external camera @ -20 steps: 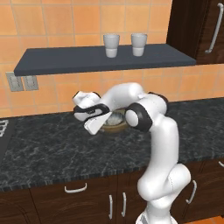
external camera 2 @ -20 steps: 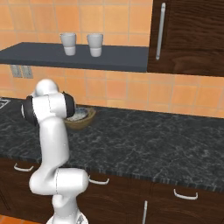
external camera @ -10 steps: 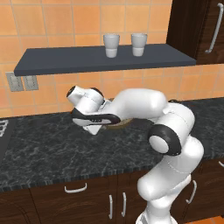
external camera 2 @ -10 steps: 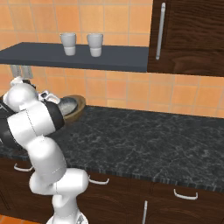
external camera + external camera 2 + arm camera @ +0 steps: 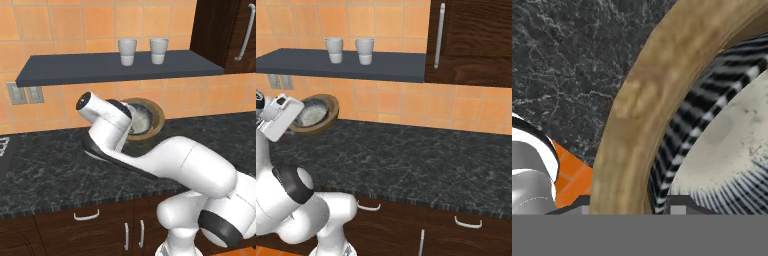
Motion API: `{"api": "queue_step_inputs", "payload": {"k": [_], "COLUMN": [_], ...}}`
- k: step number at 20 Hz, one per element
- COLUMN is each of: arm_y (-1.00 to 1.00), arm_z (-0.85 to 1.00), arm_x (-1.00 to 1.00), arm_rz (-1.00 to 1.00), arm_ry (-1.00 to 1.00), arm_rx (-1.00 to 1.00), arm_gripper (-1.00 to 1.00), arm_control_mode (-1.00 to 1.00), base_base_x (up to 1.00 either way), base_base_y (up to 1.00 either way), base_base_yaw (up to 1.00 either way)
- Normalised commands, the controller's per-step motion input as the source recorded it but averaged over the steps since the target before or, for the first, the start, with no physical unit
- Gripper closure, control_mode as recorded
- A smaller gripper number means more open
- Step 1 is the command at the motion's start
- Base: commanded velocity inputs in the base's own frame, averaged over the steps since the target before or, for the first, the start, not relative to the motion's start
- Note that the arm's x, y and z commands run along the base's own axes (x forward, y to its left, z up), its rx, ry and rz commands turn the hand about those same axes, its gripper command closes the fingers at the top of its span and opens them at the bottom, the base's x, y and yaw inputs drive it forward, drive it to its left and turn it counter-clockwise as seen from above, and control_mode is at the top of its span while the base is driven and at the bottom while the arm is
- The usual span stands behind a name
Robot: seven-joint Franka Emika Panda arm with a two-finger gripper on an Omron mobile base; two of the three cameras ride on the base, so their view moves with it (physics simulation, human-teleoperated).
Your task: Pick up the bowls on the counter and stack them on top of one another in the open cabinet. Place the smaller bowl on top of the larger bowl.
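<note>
The larger bowl [image 5: 156,116] is tan and wood-like. It hangs tipped on edge above the counter [image 5: 45,170], its mouth turned outward, just below the open cabinet [image 5: 100,67]. The smaller bowl [image 5: 141,120], grey-white and speckled, sits inside it. In the right base view the larger bowl [image 5: 331,107] and the smaller bowl [image 5: 310,113] show beside my white hand. My gripper [image 5: 632,206] is shut on the larger bowl's rim [image 5: 642,115], one fingertip on each side, with the smaller bowl [image 5: 727,145] just inside.
Two pale grey cups [image 5: 127,51] [image 5: 158,50] stand on the shelf above the bowls. A tall dark brown cupboard [image 5: 476,40] with a metal handle closes the shelf's right end. Wall sockets [image 5: 25,93] sit at the left under the shelf.
The arm has swung and raised the hand higher over the counter. The bowls have risen off the counter and tipped from flat to on edge, still in the gripper.
</note>
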Motion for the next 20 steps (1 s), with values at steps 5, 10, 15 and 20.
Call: {"api": "queue_step_inputs", "payload": {"k": [5, 10, 15, 20], "arm_y": [0.15, 0.18, 0.16, 0.37], "arm_z": [1.0, 1.0, 1.0, 1.0], "arm_x": [-0.6, -0.54, -0.12, 0.65], "arm_rz": [0.52, 0.49, 0.42, 0.29], "arm_ry": [-0.02, -0.02, -0.03, 0.0], "arm_rx": [0.0, 0.0, 0.0, 0.0], "arm_gripper": [1.0, 1.0, 1.0, 1.0], "arm_control_mode": [-1.0, -1.0, -1.0, -1.0], "base_base_x": [0.0, 0.0, 0.0, 0.0], "base_base_y": [0.0, 0.0, 0.0, 0.0], "base_base_yaw": [0.0, 0.0, 0.0, 0.0]}}
